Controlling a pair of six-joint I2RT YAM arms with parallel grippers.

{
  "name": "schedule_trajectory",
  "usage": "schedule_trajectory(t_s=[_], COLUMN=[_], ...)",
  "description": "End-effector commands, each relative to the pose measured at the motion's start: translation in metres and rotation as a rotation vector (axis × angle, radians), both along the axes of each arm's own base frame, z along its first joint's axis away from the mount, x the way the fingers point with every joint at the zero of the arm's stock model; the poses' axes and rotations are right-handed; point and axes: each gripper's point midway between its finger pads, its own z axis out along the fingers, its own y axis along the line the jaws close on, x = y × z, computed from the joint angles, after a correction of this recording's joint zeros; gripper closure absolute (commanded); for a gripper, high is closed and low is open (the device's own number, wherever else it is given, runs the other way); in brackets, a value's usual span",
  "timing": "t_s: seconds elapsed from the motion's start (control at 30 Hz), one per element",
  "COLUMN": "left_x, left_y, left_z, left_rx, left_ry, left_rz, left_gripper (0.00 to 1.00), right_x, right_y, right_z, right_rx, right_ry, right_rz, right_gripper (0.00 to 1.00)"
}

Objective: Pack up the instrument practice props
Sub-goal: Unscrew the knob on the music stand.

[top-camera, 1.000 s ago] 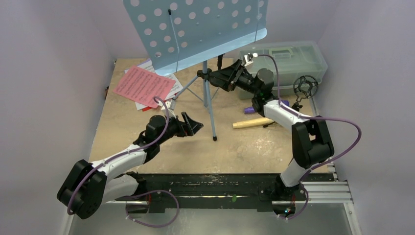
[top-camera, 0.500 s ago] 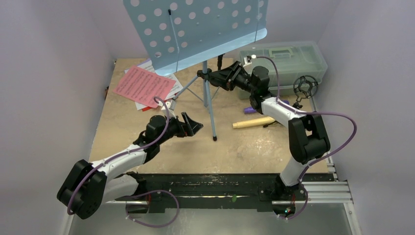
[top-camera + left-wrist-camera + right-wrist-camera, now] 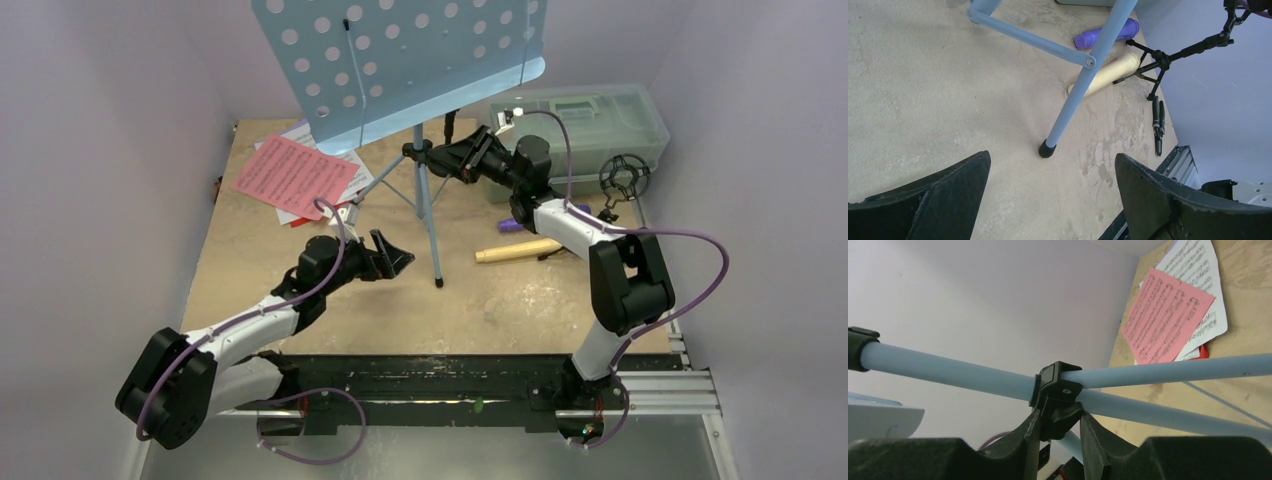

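My right end effector (image 3: 1059,415) pinches the music stand's (image 3: 450,60) black clamp (image 3: 1060,385); my left end effector (image 3: 1051,156) gapes wide, empty, near its leg (image 3: 1083,85).

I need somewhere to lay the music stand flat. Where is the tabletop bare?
Bare: the near strip between the light-blue tripod leg's foot and the black base rail. Crowded: far left, the pink printed sheet; right, around the cream microphone, purple microphone, black mic holder and translucent box.

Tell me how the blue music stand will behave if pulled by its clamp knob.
Likely top-heavy: the wide perforated desk sits high on thin tripod legs, so it may tip. Probably light: slim tubes. The clamp knob in the right gripper may just turn.
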Motion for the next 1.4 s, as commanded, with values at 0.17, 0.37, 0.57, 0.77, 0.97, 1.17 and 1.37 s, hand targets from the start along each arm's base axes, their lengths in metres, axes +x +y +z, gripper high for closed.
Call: schedule_trajectory(t_s=[0.17, 0.37, 0.57, 0.77, 0.97, 1.17, 1.37], left_x=[0.006, 0.003, 0.003, 0.002, 0.003, 0.002, 0.000], left_y=[-0.002, 0.000, 0.001, 0.001, 0.000, 0.002, 0.004], left_z=[0.032, 0.036, 0.037, 0.036, 0.036, 0.038, 0.039], left_rx=[-0.029, -0.029, -0.030, -0.030, -0.034, -0.035, -0.030], left_ry=[-0.090, -0.100, -0.102, -0.101, -0.098, -0.102, -0.110], left_rz=[0.000, 0.002, 0.003, 0.004, 0.006, 0.008, 0.010], left_gripper=[0.05, 0.05, 0.05, 0.05, 0.05, 0.05, 0.05], right_x=[-0.024, -0.036, -0.029, -0.011, -0.001, 0.001, -0.027], right_y=[0.001, 0.005, 0.006, 0.001, -0.005, -0.015, -0.020], right_z=[0.044, 0.035, 0.022, 0.014, 0.014, 0.022, 0.028], right_rx=[-0.209, -0.357, -0.488, -0.633, -0.703, -0.695, -0.617], right_ry=[-0.657, -1.011, -1.213, -1.298, -1.288, -1.176, -1.074], right_rz=[0.073, 0.166, 0.199, 0.186, 0.131, 0.045, 0.047], right_gripper=[1.00, 1.00, 1.00, 1.00, 1.00, 0.71, 0.48])
